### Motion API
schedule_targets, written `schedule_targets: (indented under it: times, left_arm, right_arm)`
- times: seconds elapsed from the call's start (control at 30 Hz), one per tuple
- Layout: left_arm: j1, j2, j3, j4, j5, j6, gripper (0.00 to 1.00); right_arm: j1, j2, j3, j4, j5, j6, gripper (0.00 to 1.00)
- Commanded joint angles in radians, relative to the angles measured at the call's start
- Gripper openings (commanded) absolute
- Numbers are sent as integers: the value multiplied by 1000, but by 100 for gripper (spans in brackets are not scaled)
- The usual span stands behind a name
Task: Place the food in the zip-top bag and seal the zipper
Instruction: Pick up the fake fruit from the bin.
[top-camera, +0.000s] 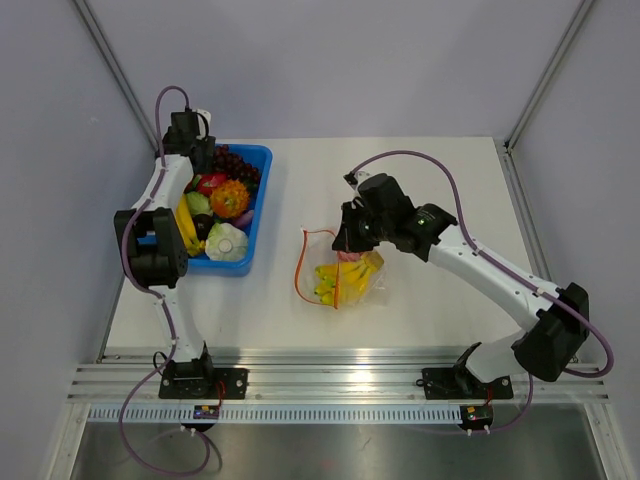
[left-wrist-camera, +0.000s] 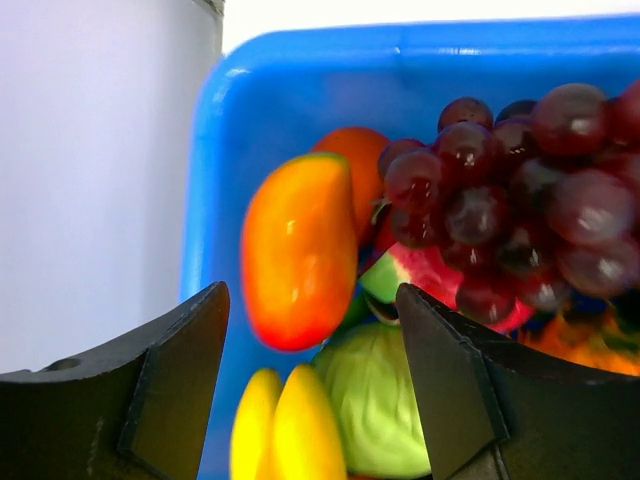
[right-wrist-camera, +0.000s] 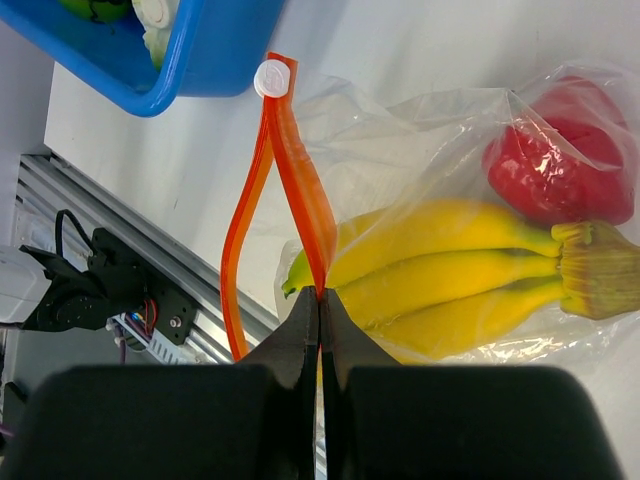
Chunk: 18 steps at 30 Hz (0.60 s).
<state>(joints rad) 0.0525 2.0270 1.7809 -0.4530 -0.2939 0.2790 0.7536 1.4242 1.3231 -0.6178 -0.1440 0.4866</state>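
- Right gripper (right-wrist-camera: 320, 296) fingers fill the bottom of its wrist view, pressed together on the zipper (right-wrist-camera: 295, 170). Tag it as clamped on one lip of the strip?
- Yes. It's pinched flat and the orange strip runs straight into the tips. The other lip bows away to the left. Both meet at the white slider (right-wrist-camera: 270, 78), so the mouth gapes.
- Zip-top bag (right-wrist-camera: 430, 120) location?
- Held up by one lip, mid-counter, near the blue tray (right-wrist-camera: 215, 55). Bananas (right-wrist-camera: 450, 265) and a red fruit (right-wrist-camera: 560, 160) show inside the plastic.
- Left gripper (left-wrist-camera: 310, 300)?
- Jaws wide apart, holding nothing. It hangs over the far end of the tray with an orange-yellow fruit (left-wrist-camera: 298, 250) below the gap and grapes (left-wrist-camera: 520, 190) to the right. No contact that I can see.
- Step?
- My call: loading food, not sealing yet. Right holds the mouth open and left looks lined up for a pick.
- What does the next move need?
- Left has to drop around the orange-yellow fruit without snagging the grapes. Then it closes, carries the fruit over and feeds it through the gap between the lips. Right should hold its pinch so the opening doesn't collapse. The slider run comes after that, and I'd guess it needs the bag pinned down.
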Motion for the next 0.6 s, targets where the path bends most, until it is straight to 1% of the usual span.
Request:
schedule_targets:
  times: [0.0, 0.27, 0.57]
  left_arm:
    - [9, 61, 54, 36, -33, -11, 71]
    - [17, 94, 75, 80, -85, -6, 70]
    - [26, 119, 61, 111, -120, -9, 70]
  right_arm:
    - [4, 5, 48, -3, -6, -28, 0]
    - [4, 22, 50, -16, 3, -32, 0]
    - [4, 50, 62, -22, 3, -39, 0]
